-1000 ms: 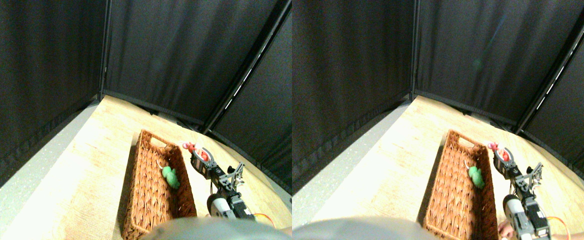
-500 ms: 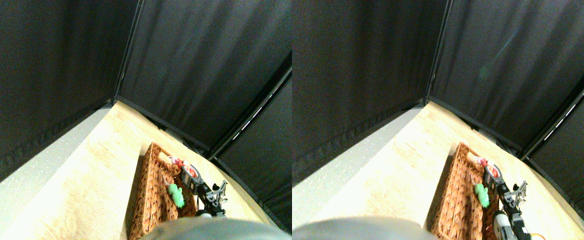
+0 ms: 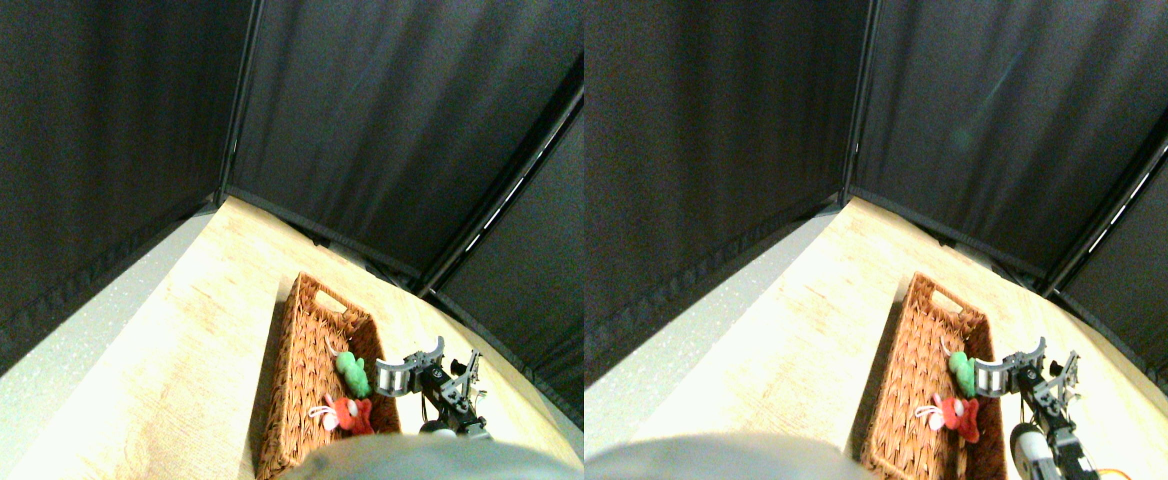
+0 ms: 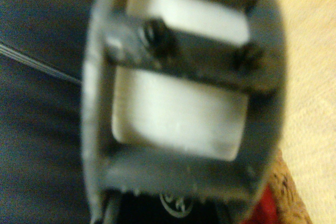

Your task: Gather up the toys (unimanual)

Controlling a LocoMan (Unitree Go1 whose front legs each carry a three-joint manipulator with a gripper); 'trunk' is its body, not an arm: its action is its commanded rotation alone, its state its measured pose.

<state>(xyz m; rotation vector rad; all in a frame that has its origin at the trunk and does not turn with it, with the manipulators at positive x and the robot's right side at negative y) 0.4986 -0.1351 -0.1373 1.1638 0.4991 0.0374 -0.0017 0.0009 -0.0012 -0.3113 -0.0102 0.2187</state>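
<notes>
Red-pink toy lies in basket, near pincer.

Basket on surface, w/ two toys inside: one toy mid-basket by right wall, other toy nearer cam. Tool just right of basket rim.
</notes>
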